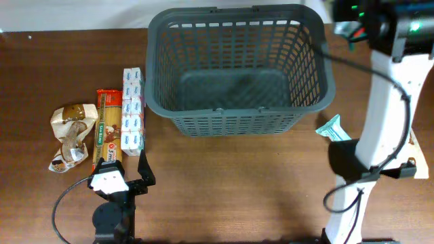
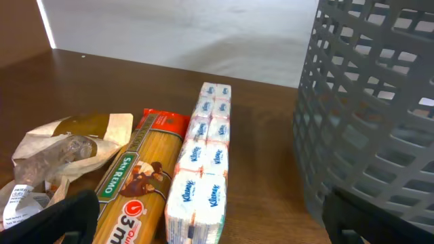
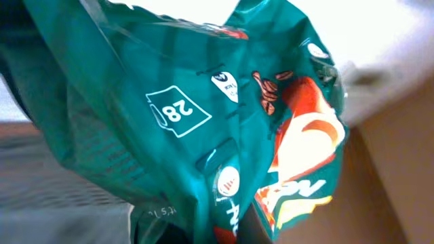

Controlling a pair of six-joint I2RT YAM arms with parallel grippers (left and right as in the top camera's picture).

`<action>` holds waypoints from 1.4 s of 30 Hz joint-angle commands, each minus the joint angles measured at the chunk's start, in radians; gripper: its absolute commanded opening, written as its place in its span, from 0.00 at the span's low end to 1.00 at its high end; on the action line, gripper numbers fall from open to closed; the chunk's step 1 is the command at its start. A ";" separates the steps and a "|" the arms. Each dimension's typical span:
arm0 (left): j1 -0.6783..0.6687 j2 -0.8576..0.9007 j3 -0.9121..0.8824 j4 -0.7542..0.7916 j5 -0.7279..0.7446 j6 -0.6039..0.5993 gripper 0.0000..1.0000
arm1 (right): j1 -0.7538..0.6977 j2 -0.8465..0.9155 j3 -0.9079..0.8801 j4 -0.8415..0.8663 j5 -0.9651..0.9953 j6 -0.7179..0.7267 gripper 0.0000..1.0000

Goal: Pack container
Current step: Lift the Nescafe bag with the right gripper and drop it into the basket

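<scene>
Presently the right gripper [image 1: 341, 144] is clamping a teal packet [image 3: 203, 122], which is crowding almost the whole right wrist view. Its crinkled foil is showing a white "28" mark and red-orange print, and it is covering the fingers so that little of them is showing. From overhead, one end of the packet is poking out just beside the far right corner of the container [image 1: 237, 123], and the white right arm [image 1: 383, 115] is slanting away beside it toward the far right edge.

The left gripper [image 2: 217, 220] is hovering low over the table [image 1: 237, 193] at the near left, with its jaws spread wide and nothing between them. Its dark fingertips [image 2: 57, 218] are sitting in the two lower corners of the left wrist view. It is facing three things lying side by side:
- A tissue multipack [image 2: 200, 169] is lying nearest the container but apart from it.
- A spaghetti pack [image 2: 135, 196] is touching the tissue multipack along its long side.
- A crumpled brown-and-white bag [image 2: 61, 149] is lying just left of the spaghetti.

The container is standing upright at the far middle of the table. Its solid bottom is showing through the open top, and its slotted wall is filling the right side of the left wrist view.
</scene>
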 commanded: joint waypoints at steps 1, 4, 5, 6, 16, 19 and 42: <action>-0.004 -0.006 -0.005 0.002 -0.011 -0.009 0.99 | 0.134 -0.071 0.045 0.035 0.021 -0.129 0.04; -0.004 -0.006 -0.005 0.002 -0.011 -0.008 0.99 | 0.223 -0.051 0.026 0.014 -0.012 -0.128 0.04; -0.004 -0.006 -0.005 0.002 -0.011 -0.008 0.99 | 0.233 -0.049 0.020 0.008 -0.023 -0.128 0.04; -0.004 -0.006 -0.005 0.002 -0.011 -0.008 0.99 | 0.264 -0.047 -0.001 -0.011 -0.049 -0.128 0.04; -0.004 -0.006 -0.005 0.002 -0.011 -0.008 0.99 | 0.399 -0.048 -0.164 -0.029 -0.011 -0.120 0.04; -0.004 -0.006 -0.005 0.002 -0.011 -0.008 0.99 | 0.404 -0.048 -0.272 -0.018 -0.001 -0.117 0.04; -0.004 -0.006 -0.005 0.002 -0.011 -0.008 0.99 | 0.356 -0.145 -0.638 0.137 0.221 -0.091 0.95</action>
